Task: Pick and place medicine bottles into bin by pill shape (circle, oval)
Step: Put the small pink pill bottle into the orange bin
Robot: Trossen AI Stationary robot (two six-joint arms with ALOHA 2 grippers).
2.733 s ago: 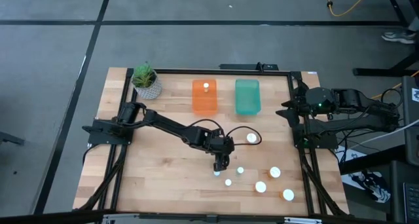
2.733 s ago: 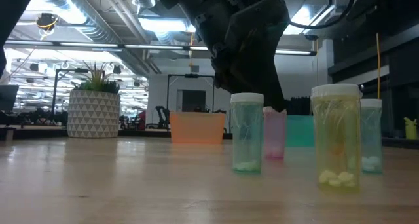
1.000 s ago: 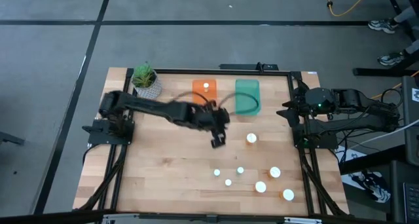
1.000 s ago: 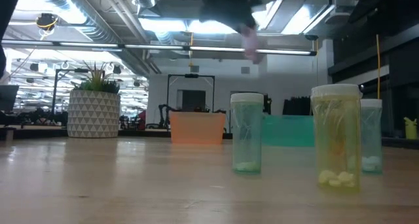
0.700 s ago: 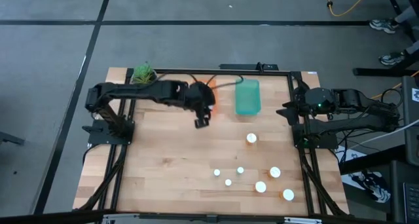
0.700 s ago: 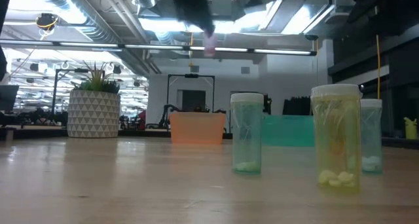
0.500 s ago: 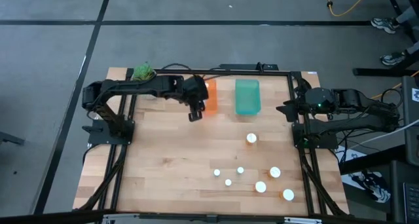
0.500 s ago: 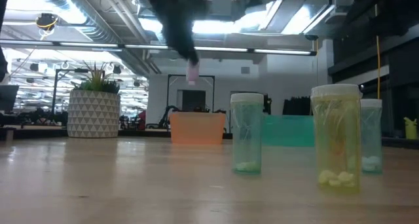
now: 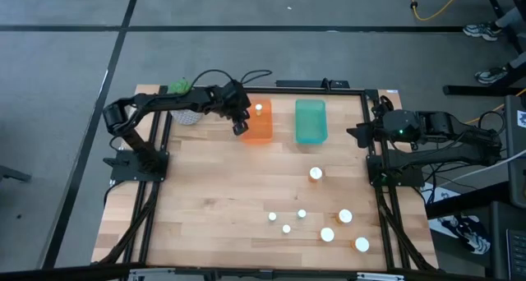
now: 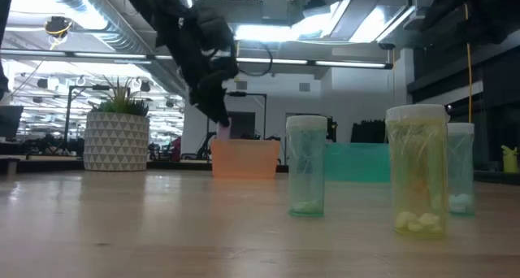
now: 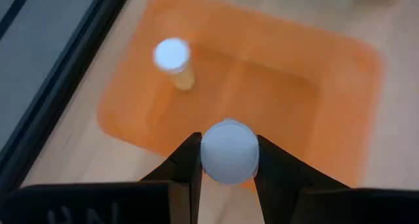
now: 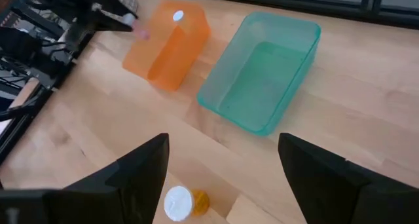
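1. Left wrist view: the left pincer grips a white-capped medicine bottle between its fingers, poised over the near edge of the orange bin, seemingly ready to drop it in.
2. One capped bottle already stands inside that bin.
3. Beside it sits the teal bin.
4. Seven bottles wait on the worktop; the right pincer hangs wide open, parked.

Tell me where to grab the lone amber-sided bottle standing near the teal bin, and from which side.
Grip the white-capped amber-sided bottle across its cap and upper sides, coming straight down from above. It stands upright on the wooden table with bare surface all around, apart from the teal plastic bin, so a top-down approach looks unobstructed. The open right hand is nearest; the left hand is busy holding a white-capped bottle.
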